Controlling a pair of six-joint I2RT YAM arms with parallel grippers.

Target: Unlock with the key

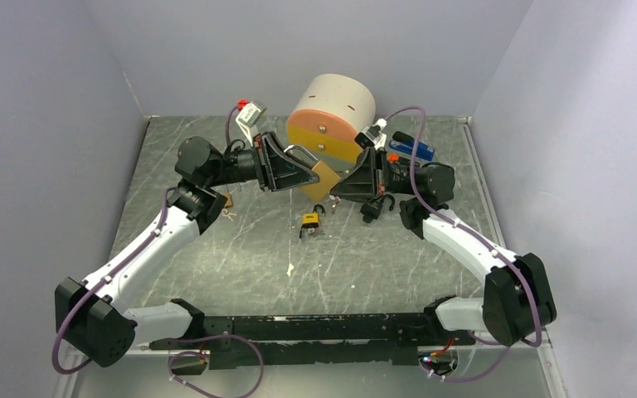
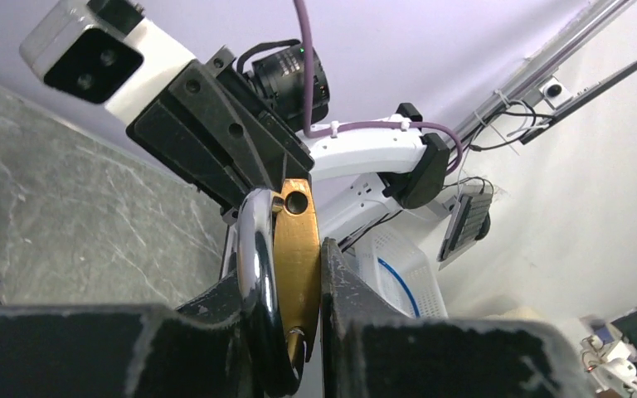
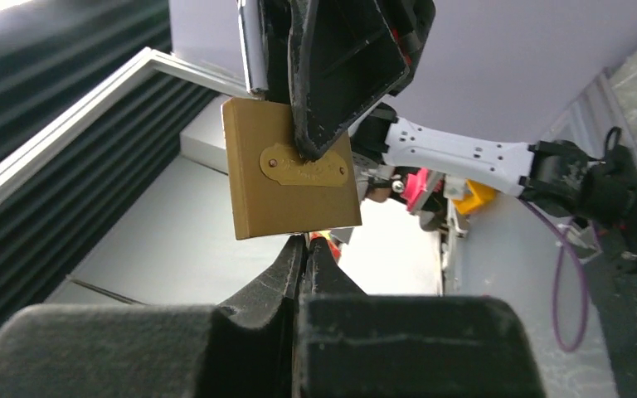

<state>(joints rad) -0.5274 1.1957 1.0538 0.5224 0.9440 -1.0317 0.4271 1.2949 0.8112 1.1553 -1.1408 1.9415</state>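
A brass padlock (image 1: 325, 176) with a silver shackle (image 2: 253, 249) hangs above the table, and my left gripper (image 1: 308, 172) is shut on it. The left wrist view shows its brass body (image 2: 297, 249) edge-on, pinched between the black fingers (image 2: 344, 290). My right gripper (image 3: 305, 249) is shut, its tips pressed against the underside of the padlock (image 3: 290, 178). Only a thin metal sliver of the key (image 3: 306, 238) shows between those tips; the rest is hidden. From above, the right gripper (image 1: 342, 184) meets the padlock from the right.
A beige and orange cylinder (image 1: 332, 116) stands just behind the grippers. On the table lie a small yellow and black padlock (image 1: 311, 222), a dark padlock (image 1: 373, 207), loose keys (image 1: 229, 209) and a blue object (image 1: 410, 149). Walls close in on three sides.
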